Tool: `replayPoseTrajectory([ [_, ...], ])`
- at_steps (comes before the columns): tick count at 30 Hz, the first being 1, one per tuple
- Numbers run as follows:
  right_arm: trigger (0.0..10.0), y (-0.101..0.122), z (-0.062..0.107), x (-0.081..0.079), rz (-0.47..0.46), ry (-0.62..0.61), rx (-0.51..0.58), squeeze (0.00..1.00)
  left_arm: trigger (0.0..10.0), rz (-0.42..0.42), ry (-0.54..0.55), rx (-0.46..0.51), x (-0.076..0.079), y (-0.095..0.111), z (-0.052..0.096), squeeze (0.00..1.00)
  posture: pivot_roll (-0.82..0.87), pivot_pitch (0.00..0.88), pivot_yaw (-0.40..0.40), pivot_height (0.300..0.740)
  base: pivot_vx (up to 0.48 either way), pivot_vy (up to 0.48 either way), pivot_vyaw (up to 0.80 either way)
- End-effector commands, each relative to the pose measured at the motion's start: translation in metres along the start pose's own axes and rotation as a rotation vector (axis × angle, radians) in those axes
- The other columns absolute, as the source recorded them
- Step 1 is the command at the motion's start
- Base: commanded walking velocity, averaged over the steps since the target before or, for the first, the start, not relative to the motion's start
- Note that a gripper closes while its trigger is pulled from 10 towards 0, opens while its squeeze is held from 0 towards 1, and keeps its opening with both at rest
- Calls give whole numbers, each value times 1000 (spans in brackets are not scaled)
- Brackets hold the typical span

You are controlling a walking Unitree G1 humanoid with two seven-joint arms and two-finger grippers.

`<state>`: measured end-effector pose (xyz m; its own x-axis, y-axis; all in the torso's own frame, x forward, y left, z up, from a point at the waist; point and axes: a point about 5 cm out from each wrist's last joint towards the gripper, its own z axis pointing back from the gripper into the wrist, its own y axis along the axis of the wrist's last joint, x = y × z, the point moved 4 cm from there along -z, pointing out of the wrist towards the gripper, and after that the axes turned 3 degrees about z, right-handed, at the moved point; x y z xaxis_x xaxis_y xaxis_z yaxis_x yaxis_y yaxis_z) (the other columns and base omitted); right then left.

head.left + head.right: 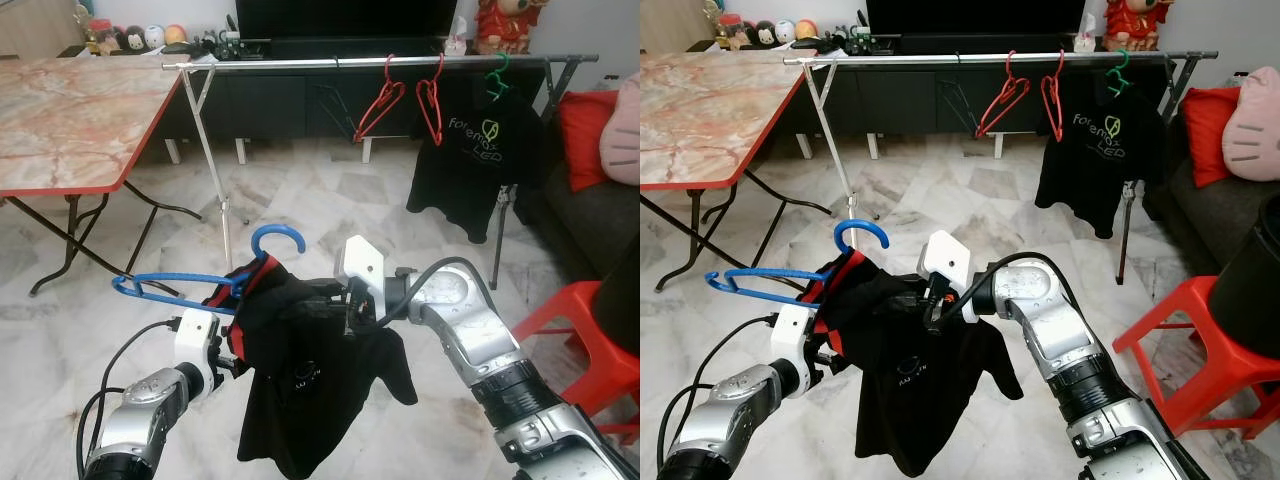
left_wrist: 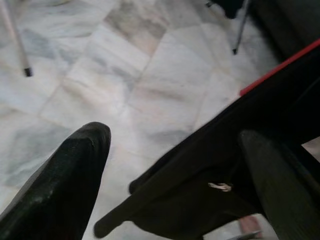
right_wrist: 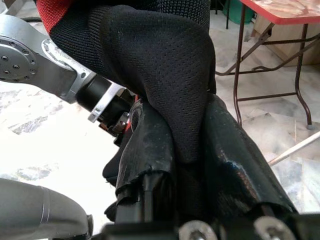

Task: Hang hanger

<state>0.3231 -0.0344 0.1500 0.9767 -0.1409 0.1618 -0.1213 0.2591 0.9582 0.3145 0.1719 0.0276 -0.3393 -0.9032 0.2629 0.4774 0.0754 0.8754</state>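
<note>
Far ahead of you, across the floor (image 1: 330,200), stands the rail (image 1: 300,63). It runs from left to right. Two red hangers (image 1: 380,100) and a black shirt on a green hanger (image 1: 497,75) hang on it already. The left part of the rail is bare. A table (image 1: 70,120) stands on your left and a red stool (image 1: 575,320) on your right.

Close in front of you is the shirt (image 1: 310,370). It is only partly on the blue hanger (image 1: 180,285), held up between your two arms. The hanger's long bar lies left to right, the same way as the rail. Its hook (image 1: 278,238) points up and sits between the two grippers, nearer the right one.

Your right gripper (image 3: 187,145) has its jaws squeezed together on a fold of the shirt, by the shoulder. Your left gripper (image 2: 175,165) is at the other shoulder. Its jaws are apart, and the shirt's edge lies between them. You cannot tell from here if one finger (image 2: 75,170) touches the cloth.

The rail is well away from the hook and higher than it. So you likely need to get the hanger's free left end into the shirt first, then walk up and lift both arms until the hook is above the bare bit of rail.
</note>
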Motion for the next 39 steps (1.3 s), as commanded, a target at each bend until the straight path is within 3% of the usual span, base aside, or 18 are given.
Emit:
replayPoseTrajectory([
  [1, 10000, 9, -1, -1, 34, 11, 25, 0, 10000, -30, -40, 2, 1, 2, 7, 0, -61, 29, -4, 740, 0, 0, 0],
  [7, 10000, 4, -1, -1, 38, 11, 1, 0, 10000, -100, -104, -62, -1, -9, 24, 0, -53, 36, -8, 740, 0, 0, 0],
  [11, 10000, 5, -4, -2, 38, 14, 2, 0, 10000, -104, -137, -60, 2, -7, 26, 0, -48, 41, -9, 740, 0, 0, 0],
  [13, 10000, 7, -6, -4, 40, 24, 6, 0, 10000, -121, -192, -57, 10, -5, 25, 0, -48, 41, -9, 740, 0, 0, 0],
  [18, 10000, 7, -8, -8, 44, 42, 9, 0, 10000, -119, -155, -27, 9, 4, 17, 0, -52, 43, -10, 740, 0, 0, 0],
  [28, 10000, 6, -9, -14, 49, 71, 0, 0, 10000, -104, 27, 51, -9, 18, 7, 0, -59, 49, -13, 740, 0, 0, 0],
  [39, 10000, 9, -15, -22, 52, 101, 10, 0, 10000, -104, 63, 56, -12, 19, 0, 0, -64, 54, -13, 740, 0, 0, 0],
])
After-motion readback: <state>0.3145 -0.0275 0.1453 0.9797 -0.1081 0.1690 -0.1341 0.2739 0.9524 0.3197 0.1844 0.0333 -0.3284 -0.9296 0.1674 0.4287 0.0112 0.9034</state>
